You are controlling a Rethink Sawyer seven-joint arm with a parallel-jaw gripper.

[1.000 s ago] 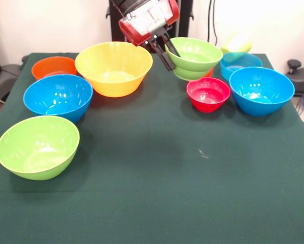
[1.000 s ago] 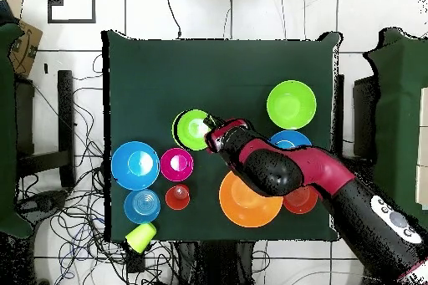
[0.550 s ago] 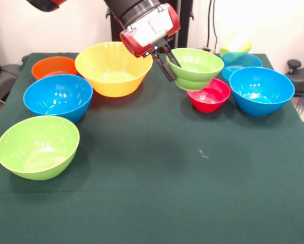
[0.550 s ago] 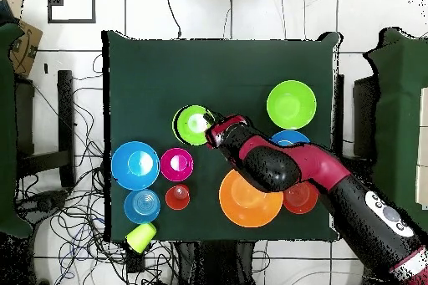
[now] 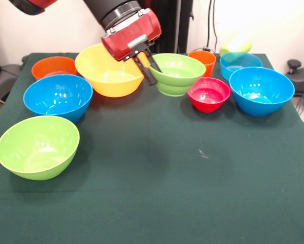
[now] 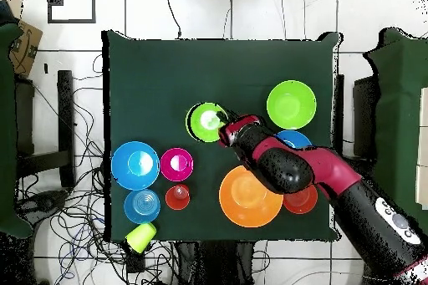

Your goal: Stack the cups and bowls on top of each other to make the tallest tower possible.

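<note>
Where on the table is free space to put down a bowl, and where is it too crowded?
The table is bare across its whole near half, in front of the red bowl and right of the lime bowl. The far side is crowded: the yellow bowl, the held green bowl and the blue bowl stand close together.
</note>
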